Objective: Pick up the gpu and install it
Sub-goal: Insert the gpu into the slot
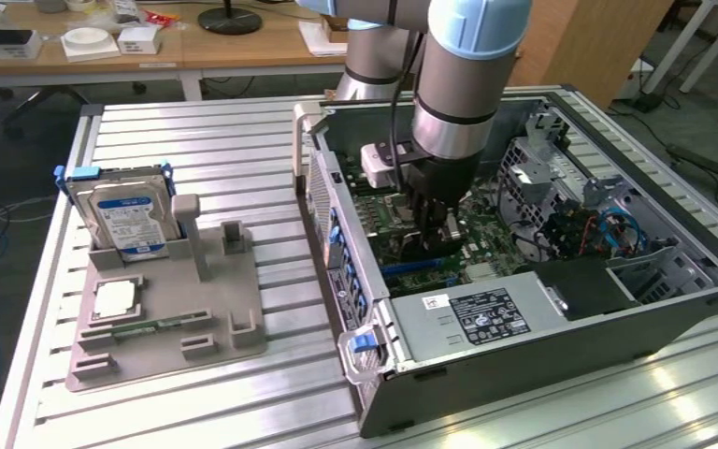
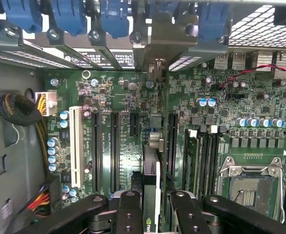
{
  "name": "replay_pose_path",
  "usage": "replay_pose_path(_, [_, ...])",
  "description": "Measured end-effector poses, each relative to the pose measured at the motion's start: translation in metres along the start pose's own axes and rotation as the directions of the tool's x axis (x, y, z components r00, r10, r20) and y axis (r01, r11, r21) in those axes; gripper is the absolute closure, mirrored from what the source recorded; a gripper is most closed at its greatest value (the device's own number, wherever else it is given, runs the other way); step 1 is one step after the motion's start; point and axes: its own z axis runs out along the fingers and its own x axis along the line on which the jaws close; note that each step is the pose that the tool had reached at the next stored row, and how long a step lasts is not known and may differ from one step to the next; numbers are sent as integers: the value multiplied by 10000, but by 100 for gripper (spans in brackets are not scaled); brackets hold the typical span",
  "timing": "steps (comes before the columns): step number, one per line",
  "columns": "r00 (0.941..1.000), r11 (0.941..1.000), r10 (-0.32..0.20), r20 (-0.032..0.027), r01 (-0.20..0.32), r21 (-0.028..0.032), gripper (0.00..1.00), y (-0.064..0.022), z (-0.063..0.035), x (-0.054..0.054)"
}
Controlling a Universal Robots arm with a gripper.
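Inside the open computer case [image 1: 658,318], which lies on its side on the slatted metal table [image 1: 209,140]:

- Robot arm [image 1: 466,84]: reaches straight down into the case from above, over the green motherboard [image 1: 391,224].
- Claw [image 1: 432,245]: fingers [image 2: 129,214] closed narrowly on the graphics card [image 2: 152,190], gripping it by its upper edge. The wrist view shows one black finger on either side of the thin card.
- Graphics card: held edge-on and upright between the fingers, low over the motherboard, lined up along the row of long black expansion slots [image 2: 112,148]. Whether its lower edge sits in a slot cannot be told. Its metal end bracket [image 2: 155,73] points toward the rear wall of the case, below the blue slot clips [image 2: 114,17].
- White slot [image 2: 75,146]: beside the black slots, away from the card.
- Processor socket [image 2: 253,187]: on the far side of the card from the white slot, with memory slots [image 2: 209,156] between.
- Power supply [image 1: 490,313]: grey box with a dark label, near the claw in the exterior view.

On the table, at the exterior view's left, well apart from the case:

- Grey parts holder [image 1: 165,327]: carries a hard drive [image 1: 122,215] standing upright, a square processor chip [image 1: 113,299] lying flat, and a narrow green memory strip [image 1: 147,327].
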Motion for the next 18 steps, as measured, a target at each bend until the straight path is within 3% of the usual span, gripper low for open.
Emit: replay_pose_path(18, [10000, 10000, -5, 2, 5, 0, 73, 7, 52, 1])
